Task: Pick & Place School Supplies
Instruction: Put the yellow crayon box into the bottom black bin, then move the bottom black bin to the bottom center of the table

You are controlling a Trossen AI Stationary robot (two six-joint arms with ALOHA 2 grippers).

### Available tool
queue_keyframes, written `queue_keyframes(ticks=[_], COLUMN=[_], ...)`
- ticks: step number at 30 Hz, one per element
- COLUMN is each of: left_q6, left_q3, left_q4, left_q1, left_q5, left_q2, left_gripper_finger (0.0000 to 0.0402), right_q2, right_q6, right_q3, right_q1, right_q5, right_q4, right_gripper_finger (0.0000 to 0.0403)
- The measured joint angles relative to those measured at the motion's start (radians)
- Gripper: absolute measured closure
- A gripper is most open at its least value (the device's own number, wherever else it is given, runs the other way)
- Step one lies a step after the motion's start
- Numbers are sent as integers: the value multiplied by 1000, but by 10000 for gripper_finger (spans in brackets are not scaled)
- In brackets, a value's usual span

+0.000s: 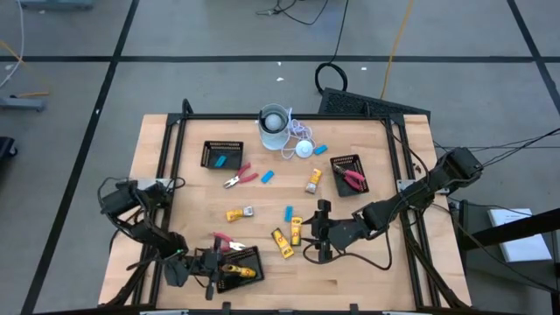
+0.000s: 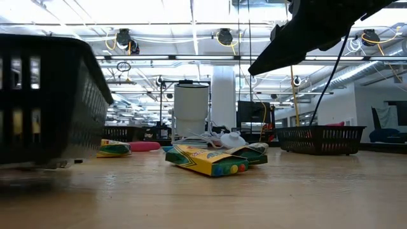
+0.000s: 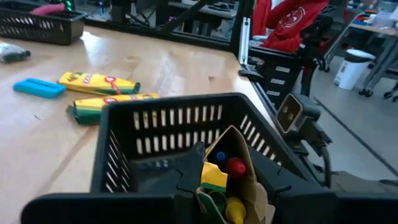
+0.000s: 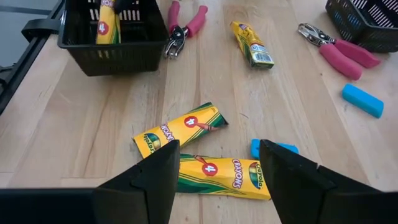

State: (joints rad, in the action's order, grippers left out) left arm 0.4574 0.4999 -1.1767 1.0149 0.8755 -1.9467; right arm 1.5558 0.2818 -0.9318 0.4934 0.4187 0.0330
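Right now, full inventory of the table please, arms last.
crayon boxes: five, yellow; four loose mid-table, one in the near-left tray
pliers: three, red-handled; two loose, one in the right tray
erasers: four, light blue; three loose, one in the far-left tray
mesh trays: three, black
cup: one, white, far edge
corded disc: one, white, beside the cup
left gripper: in the near-left tray, shut on a crayon box
right gripper: open, over two loose boxes

crayon boxes (image 4: 186,127) flat mid-table | pliers (image 4: 336,46) scattered | blue erasers (image 4: 362,99) scattered
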Motion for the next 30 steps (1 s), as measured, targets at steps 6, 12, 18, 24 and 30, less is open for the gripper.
queue_keyframes(ticks=[6,12,18,24,30], left_q6=[27,41,47,0,-133], left_q3=[0,0,0,-9,-78], left_q4=[2,3,-2,10,8], left_q1=[0,0,0,0,-1], left_q5=[-21,-39,-41,-31,-10], left_q2=[-2,-2,-1,36,199], left_gripper_finger=[328,248,187,183,194], right_q2=[0,0,0,0,1], right_q6=[-5,-5,-5,8,87], right_q3=[0,0,0,0,0], right_q1=[0,0,0,0,-15], right_q5=[0,0,-1,-1,-64], right_q4=[0,0,0,0,0], right_gripper_finger=[193,193,193,193,193])
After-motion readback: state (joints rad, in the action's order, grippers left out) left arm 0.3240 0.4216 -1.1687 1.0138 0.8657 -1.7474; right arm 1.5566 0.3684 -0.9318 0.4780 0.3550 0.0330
